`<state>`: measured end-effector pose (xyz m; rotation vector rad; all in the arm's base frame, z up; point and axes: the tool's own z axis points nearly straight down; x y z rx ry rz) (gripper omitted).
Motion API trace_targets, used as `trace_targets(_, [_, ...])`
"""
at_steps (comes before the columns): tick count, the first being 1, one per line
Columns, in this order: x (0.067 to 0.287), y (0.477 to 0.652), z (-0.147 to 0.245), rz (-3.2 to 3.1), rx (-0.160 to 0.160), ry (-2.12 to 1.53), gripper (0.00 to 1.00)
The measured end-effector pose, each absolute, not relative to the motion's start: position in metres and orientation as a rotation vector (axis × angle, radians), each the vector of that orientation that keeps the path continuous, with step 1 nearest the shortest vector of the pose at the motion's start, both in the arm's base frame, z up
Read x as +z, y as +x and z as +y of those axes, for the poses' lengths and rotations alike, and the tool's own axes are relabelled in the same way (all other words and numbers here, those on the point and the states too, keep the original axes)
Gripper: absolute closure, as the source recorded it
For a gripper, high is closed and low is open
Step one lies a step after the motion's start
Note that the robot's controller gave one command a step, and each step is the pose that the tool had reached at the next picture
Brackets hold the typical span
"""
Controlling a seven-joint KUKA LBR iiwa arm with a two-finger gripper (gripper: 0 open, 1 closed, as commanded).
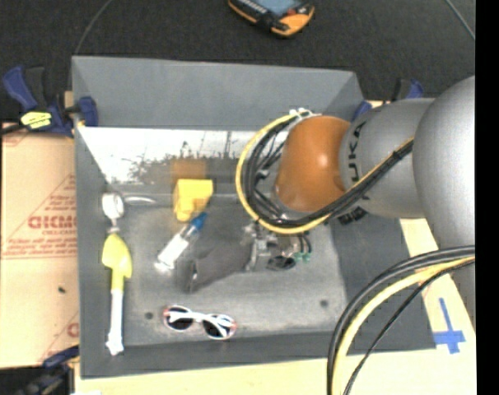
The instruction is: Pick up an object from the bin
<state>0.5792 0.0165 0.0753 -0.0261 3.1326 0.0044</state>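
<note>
1. Grey metal bin [332, 303]: holds a few loose things, spread out rather than heaped.
2. Gripper [272, 252]: low over the bin floor, right of centre, under the orange wrist cover [311, 171]. Whether it is open or closed cannot be told. Nothing is seen held in it.
3. Dark grey flat piece [210, 268]: mid-floor, with its right end right at the gripper. Its kind is unclear; whether it is cloth, soft sheet or part of the gripper itself cannot be told.
4. Small clear bottle [180, 245] with a blue cap: lying tilted, just left of the dark piece.
5. Yellow block [192, 197]: near the back wall, apart from the gripper.
6. White-framed sunglasses [198, 322]: by the front wall; thin, judged fragile.
7. Yellow-headed utensil [115, 286] with a white handle: along the left wall, well apart.
</note>
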Motion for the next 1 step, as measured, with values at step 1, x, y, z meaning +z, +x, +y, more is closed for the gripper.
trace_targets(1, [0.0928, 0.5779, 0.0164, 3.137, 0.004, -0.026, 1.00])
